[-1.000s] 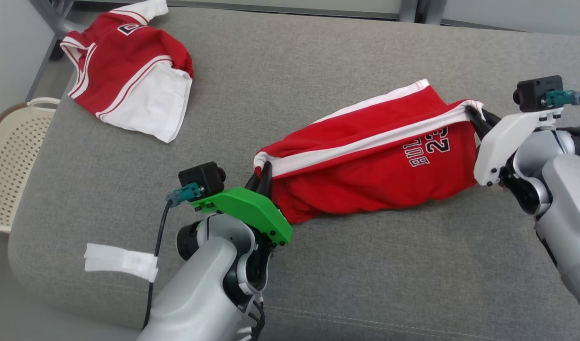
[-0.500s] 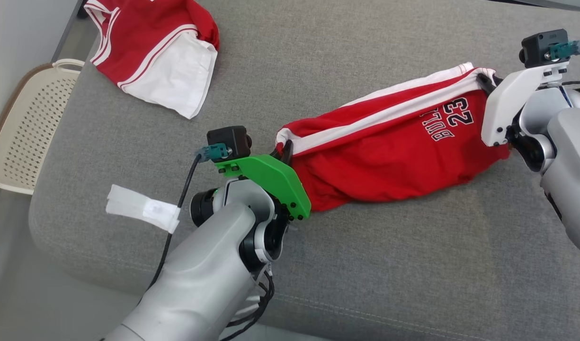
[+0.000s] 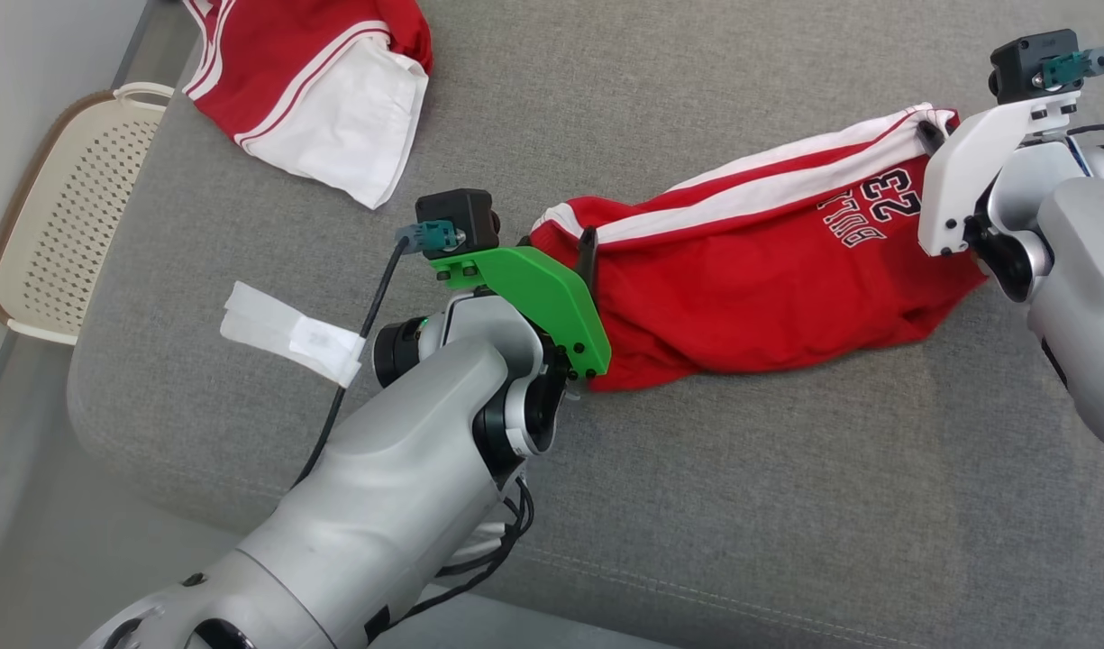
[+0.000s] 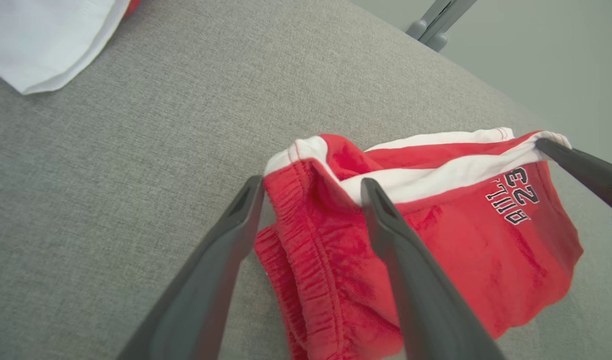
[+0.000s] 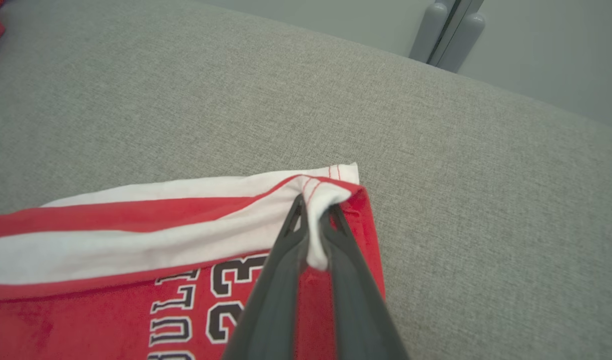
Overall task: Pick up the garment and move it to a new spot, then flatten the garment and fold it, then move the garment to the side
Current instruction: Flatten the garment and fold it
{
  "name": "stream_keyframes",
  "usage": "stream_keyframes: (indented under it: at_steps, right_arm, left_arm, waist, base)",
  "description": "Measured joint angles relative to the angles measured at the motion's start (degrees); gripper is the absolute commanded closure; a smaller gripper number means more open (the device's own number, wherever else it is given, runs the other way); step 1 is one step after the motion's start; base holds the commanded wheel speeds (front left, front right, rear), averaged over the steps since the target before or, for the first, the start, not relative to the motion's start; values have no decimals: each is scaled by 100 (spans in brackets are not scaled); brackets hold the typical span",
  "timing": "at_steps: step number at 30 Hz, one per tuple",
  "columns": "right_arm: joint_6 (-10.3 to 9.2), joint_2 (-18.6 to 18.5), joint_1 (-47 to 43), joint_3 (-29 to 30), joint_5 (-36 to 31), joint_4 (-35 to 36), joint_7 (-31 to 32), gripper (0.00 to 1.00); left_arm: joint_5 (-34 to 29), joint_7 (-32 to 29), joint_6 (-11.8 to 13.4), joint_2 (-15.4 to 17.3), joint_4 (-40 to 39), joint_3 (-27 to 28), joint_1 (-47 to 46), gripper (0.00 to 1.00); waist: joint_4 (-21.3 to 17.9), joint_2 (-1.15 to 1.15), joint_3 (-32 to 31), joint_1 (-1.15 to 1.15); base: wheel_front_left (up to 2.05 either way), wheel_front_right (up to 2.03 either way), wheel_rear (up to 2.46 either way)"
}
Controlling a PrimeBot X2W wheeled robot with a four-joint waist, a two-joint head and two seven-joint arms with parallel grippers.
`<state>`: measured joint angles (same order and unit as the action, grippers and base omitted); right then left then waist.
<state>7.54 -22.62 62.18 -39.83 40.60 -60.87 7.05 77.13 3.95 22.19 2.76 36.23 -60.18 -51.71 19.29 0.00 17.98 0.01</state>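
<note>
Left tool (image 4: 311,182) gaping over shorts (image 4: 460,240) waistband, right tool (image 5: 315,205) pinching hem, seen from wrist

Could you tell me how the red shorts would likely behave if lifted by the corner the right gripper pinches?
Probably floppy: the red shorts sag and wrinkle away from the corner pinched in the right gripper, so they would likely hang limp. The cloth looks thin, so probably light. With the left gripper open, the waistband end may drag.

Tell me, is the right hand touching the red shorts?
Touching. The right wrist view shows the right hand pinching the white hem corner of the red shorts.
</note>
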Motion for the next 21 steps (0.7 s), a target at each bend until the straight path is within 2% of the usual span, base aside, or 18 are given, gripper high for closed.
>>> stream_keyframes:
  at_steps: [2,3,4,13,21]
  right_arm:
    - [0,-31,42,-99,76,-5,-20,38]
    - [0,-49,59,-136,109,-16,-57,7]
    - [0,-77,76,-180,120,-30,-82,0]
    - [0,-208,194,-416,236,-272,-390,0]
    - [0,-343,171,-550,627,-115,-703,0]
  left_arm:
    - [77,19,-8,0,53,-99,-36,0]
    - [116,34,-24,0,70,-129,-53,0]
    - [146,70,-46,1,81,-153,-68,0]
    - [353,197,-161,1,82,-374,-81,0]
    - [445,428,-409,10,145,-430,75,0]
  waist:
    - [41,0,-7,0]
    - [63,0,-11,0]
    - [85,0,-12,0]
    - [233,0,-65,0]
    - [154,0,-230,0]
  base:
    - [0,0,0]
    - [0,0,0]
    - [0,0,0]
    - [0,0,0]
    - [0,0,0]
